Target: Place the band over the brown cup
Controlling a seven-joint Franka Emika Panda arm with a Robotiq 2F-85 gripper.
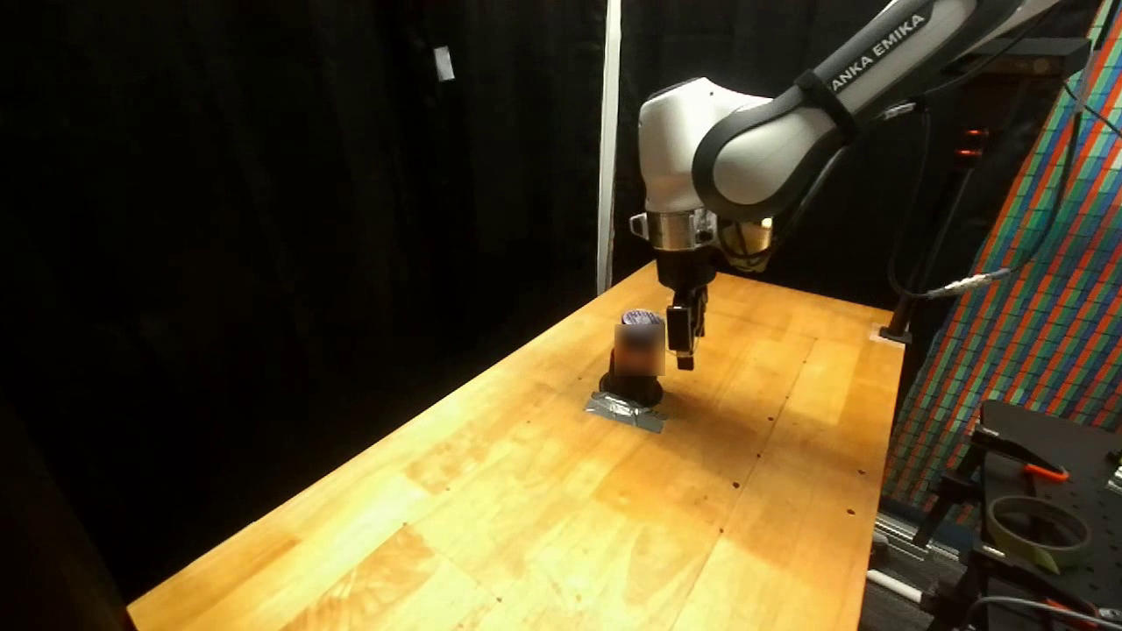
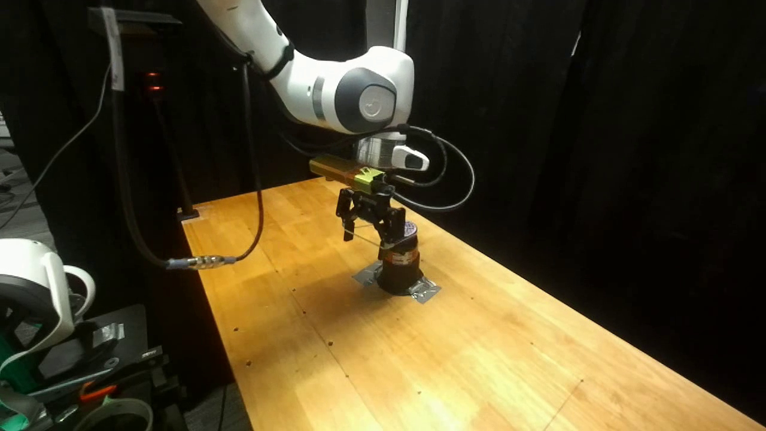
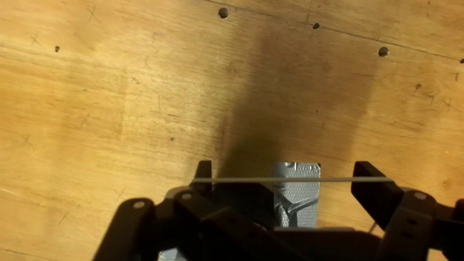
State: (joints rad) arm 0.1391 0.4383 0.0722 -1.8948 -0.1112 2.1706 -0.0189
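While the brown cup (image 2: 401, 273) stands just below centre in an exterior view, I see the band (image 3: 292, 179) stretched taut between the wide-spread fingers (image 3: 375, 197) of the gripper (image 2: 365, 245) beside it; silver tape (image 2: 425, 290) lies at the cup's foot on the wooden table (image 2: 502, 335).

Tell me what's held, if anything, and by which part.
The band, by its opposite ends, stretched around the spread fingers of the end effector, not pinched.

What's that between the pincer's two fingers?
A thin, pale band, stretched straight across from one finger to the other; the wrist view shows it.
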